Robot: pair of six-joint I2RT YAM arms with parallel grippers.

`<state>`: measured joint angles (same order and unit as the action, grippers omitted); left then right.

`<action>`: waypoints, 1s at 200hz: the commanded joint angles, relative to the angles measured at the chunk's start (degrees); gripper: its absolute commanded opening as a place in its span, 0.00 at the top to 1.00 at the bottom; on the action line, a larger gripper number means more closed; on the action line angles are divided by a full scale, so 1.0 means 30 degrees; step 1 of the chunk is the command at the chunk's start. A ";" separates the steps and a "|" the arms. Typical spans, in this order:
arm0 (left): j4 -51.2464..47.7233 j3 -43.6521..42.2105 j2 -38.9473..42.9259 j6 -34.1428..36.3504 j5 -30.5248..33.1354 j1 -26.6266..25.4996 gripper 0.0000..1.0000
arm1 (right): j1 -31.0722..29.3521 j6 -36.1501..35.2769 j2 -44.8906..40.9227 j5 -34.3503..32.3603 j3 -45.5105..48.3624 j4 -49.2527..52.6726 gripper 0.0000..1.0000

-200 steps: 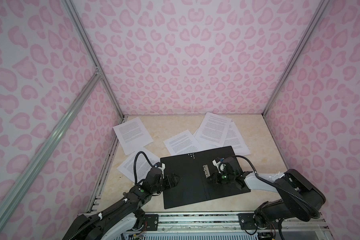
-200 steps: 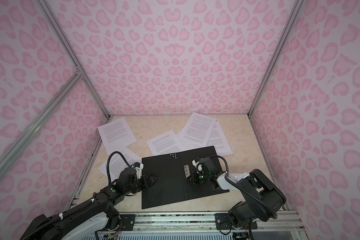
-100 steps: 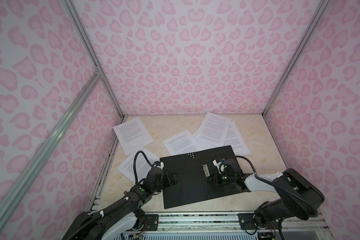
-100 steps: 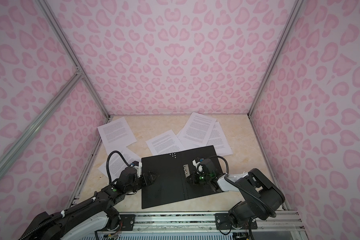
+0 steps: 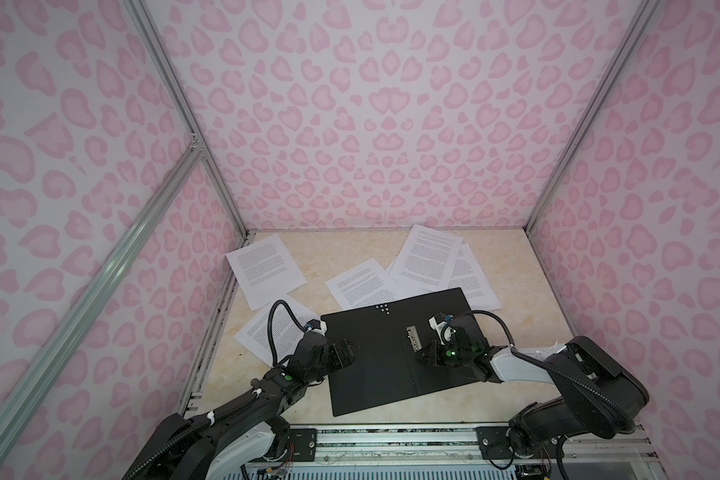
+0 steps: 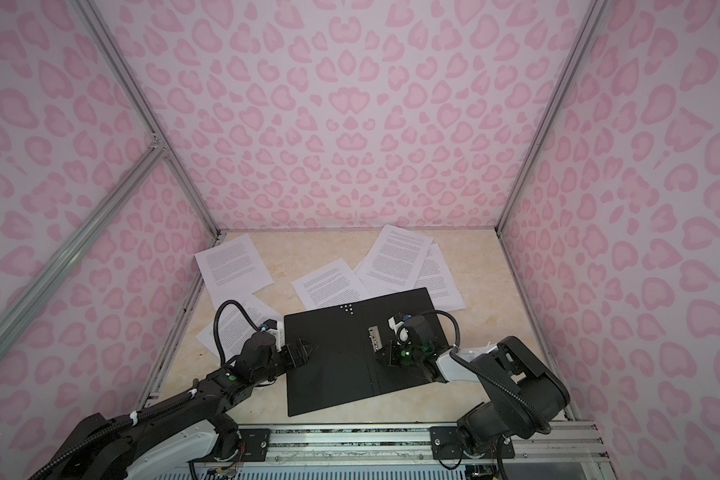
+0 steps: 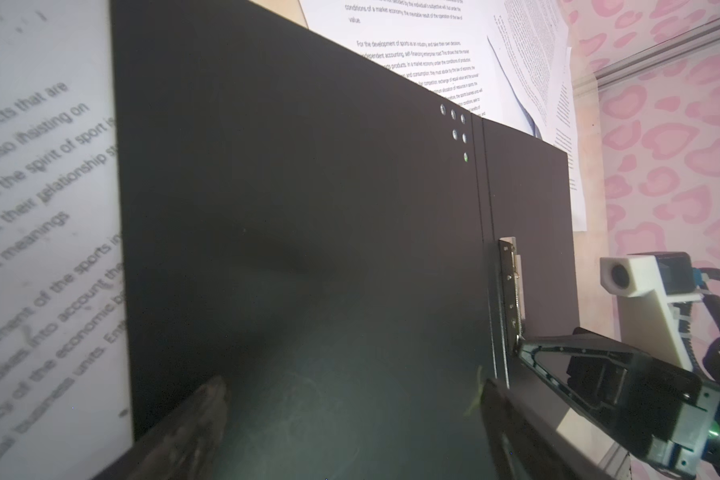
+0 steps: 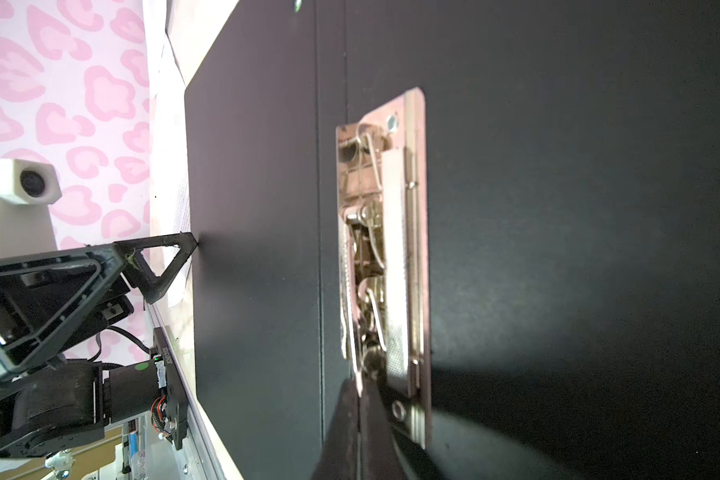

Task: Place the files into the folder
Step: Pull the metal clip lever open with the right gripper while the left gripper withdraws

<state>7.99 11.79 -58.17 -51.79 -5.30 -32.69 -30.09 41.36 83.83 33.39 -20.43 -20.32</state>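
The folder (image 5: 375, 374) (image 6: 333, 374) lies open on the table, black inside up, with its metal clip (image 5: 411, 337) (image 8: 387, 249) next to the spine. My right gripper (image 5: 422, 356) (image 8: 360, 382) is shut, its tips pressed against the near end of the clip, where the thin lever ends. My left gripper (image 5: 350, 353) (image 7: 352, 386) hangs open over the folder's left flap, close to its left edge, holding nothing. The files lie loose: one sheet (image 5: 265, 266) at far left, one (image 5: 364, 282) in the middle, overlapping ones (image 5: 425, 257) at far right, one (image 5: 267, 332) under my left arm.
Pink patterned walls (image 5: 391, 124) close in the table on three sides, with aluminium posts (image 5: 566, 166) at the corners. The far edge of the folder overlaps the middle and right sheets. A metal rail (image 5: 391, 436) runs along the front edge.
My left gripper has drifted very slightly over the folder's left flap. The right gripper stays shut at the clip.
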 commanded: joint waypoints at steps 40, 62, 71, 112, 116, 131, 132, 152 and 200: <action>-0.5363 -0.0474 -0.0619 -0.0593 0.0981 0.0027 0.03 | -0.0169 -0.1196 -0.3843 -0.2458 -0.0758 0.5521 0.64; -0.5322 -0.0474 -0.0619 -0.0612 0.0939 0.0027 0.03 | -0.0169 -0.1432 -0.4960 -0.2727 -0.0750 0.6387 0.61; -0.5278 -0.0459 -0.0619 -0.0608 0.0919 0.0027 0.03 | -0.0176 -0.1483 -0.5144 -0.2667 -0.0728 0.6579 0.60; -0.5229 -0.0371 -0.0677 -0.0551 0.0823 0.0027 0.03 | -0.0538 -0.1454 -0.4599 -0.2296 -0.0616 0.6174 0.68; -0.5198 -0.0357 -0.0678 -0.0560 0.0768 0.0027 0.03 | -0.0576 -0.1427 -0.4463 -0.2282 -0.0658 0.6143 0.69; -0.5102 -0.0302 -0.0678 -0.0477 0.0444 0.0027 0.03 | -0.0827 -0.1480 -0.4095 -0.2252 -0.0906 0.6044 0.71; -0.5098 -0.0285 -0.0678 -0.0469 0.0402 0.0027 0.03 | -0.0834 -0.1482 -0.4096 -0.2252 -0.0916 0.6042 0.71; -0.5165 0.0241 -0.0357 0.0014 -0.0558 0.0027 0.03 | -0.1048 -0.1590 -0.3835 -0.2482 -0.1214 0.6239 0.69; -0.9079 0.3305 0.4483 0.0527 0.0029 0.0027 0.03 | -0.1236 -0.1652 -0.3746 -0.2746 -0.1396 0.6347 0.46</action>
<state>-6.98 17.32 -51.77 -50.98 -8.19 -32.62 -33.32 37.08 72.38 26.48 -24.23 -1.83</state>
